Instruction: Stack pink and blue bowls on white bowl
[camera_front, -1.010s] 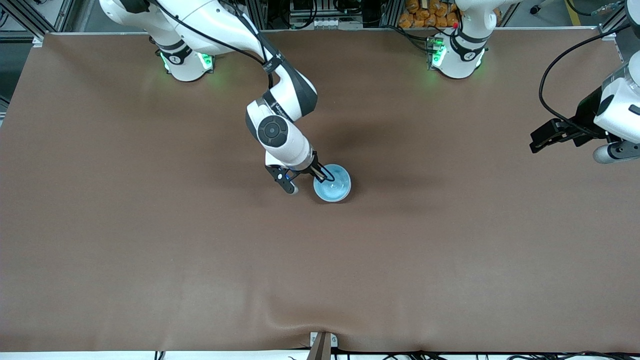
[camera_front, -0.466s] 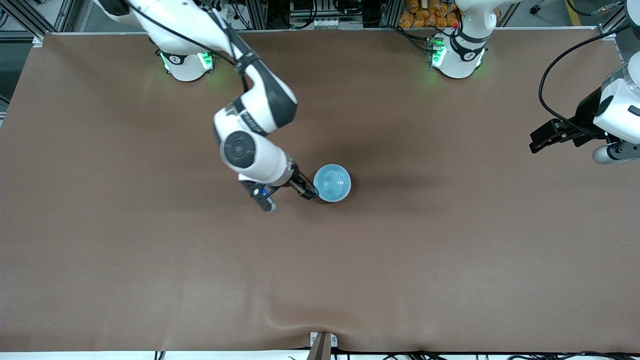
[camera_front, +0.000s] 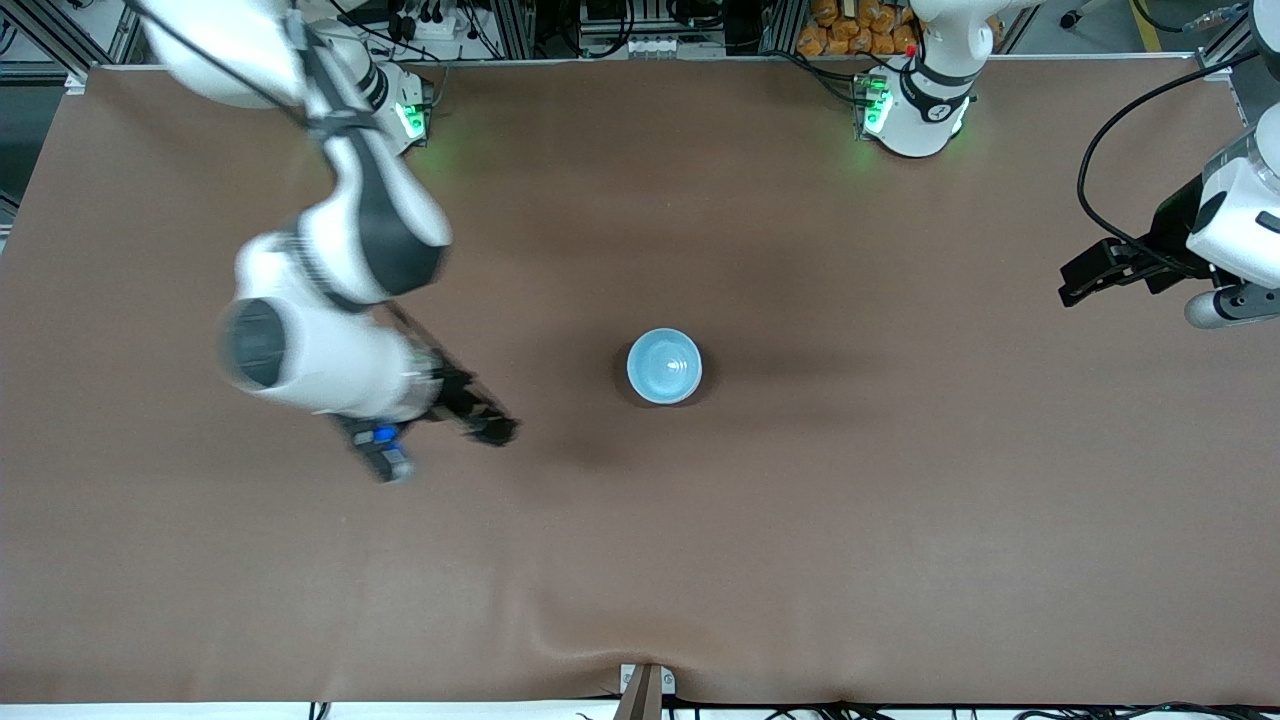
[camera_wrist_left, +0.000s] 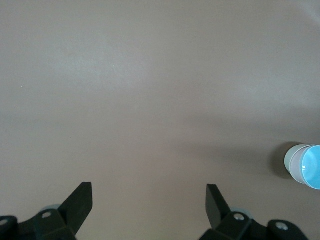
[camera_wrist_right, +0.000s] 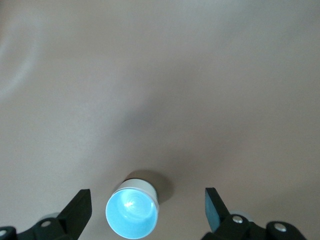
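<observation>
The light blue bowl (camera_front: 664, 366) sits upright mid-table as the top of a stack; it also shows in the right wrist view (camera_wrist_right: 131, 214) and the left wrist view (camera_wrist_left: 305, 166). A pale outer wall (camera_wrist_right: 142, 186) shows under its rim; I cannot tell pink from white there, and the pink and white bowls are otherwise hidden. My right gripper (camera_front: 492, 428) is open and empty, up over the table on the right arm's side of the stack, and shows open in its wrist view (camera_wrist_right: 147, 199). My left gripper (camera_front: 1075, 285) waits open and empty at the left arm's end, as its wrist view (camera_wrist_left: 148, 194) shows.
The brown table cover (camera_front: 900, 500) has a raised wrinkle (camera_front: 560, 640) near the front edge beside a small bracket (camera_front: 645, 685). The arm bases (camera_front: 915, 110) stand along the table's edge farthest from the front camera.
My right gripper has let go of the blue bowl's rim and pulled away toward the right arm's end, rising. The blue bowl stays on the stack. The left arm has not moved.
</observation>
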